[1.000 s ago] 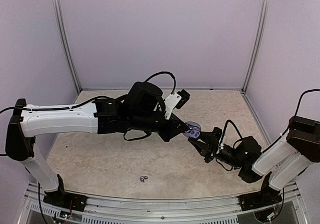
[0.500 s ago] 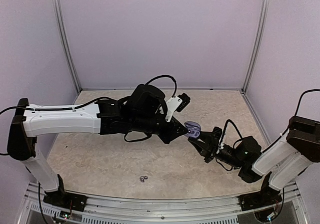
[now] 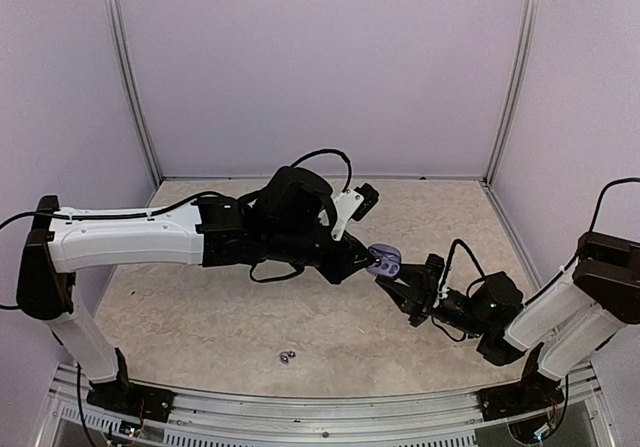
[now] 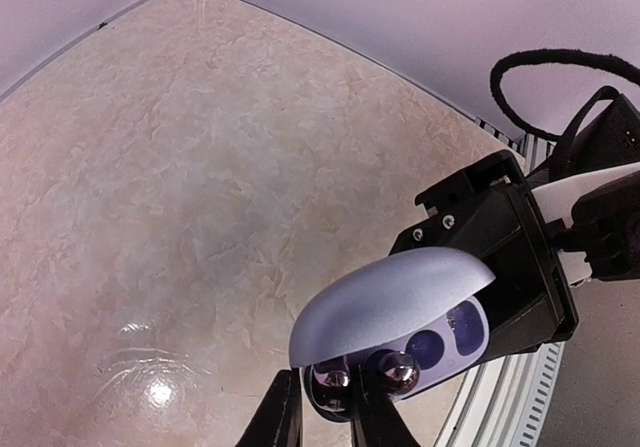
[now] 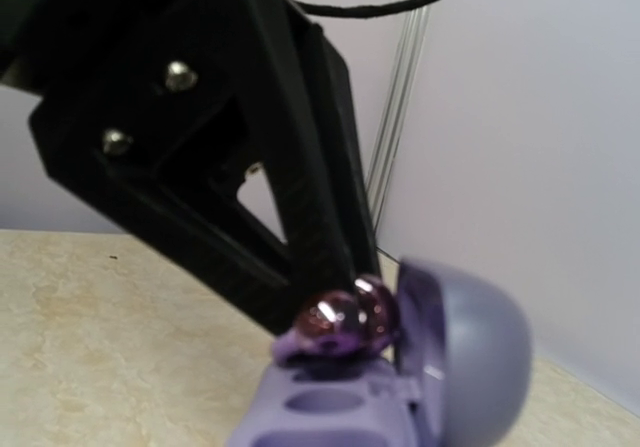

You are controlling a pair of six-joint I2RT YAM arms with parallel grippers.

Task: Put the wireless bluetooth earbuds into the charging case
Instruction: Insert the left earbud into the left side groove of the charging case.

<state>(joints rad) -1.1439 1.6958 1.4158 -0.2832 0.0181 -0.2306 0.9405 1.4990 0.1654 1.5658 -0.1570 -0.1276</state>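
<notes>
Marble-look table (image 3: pixel 200 307), lilac walls (image 3: pixel 320 67). Two spare buds (image 3: pixel 287 356) lie loose, well in front of the case (image 3: pixel 384 261). Right gripper (image 3: pixel 398 285) is clamped on the open case. Left gripper (image 4: pixel 328 409) pinches a shiny purple bud (image 4: pixel 328 386) right against the case.

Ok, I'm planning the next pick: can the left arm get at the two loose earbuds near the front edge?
Likely not yet: the left gripper is shut on an earbud at the open case. The loose earbuds lie uncovered, well apart from both arms.
</notes>
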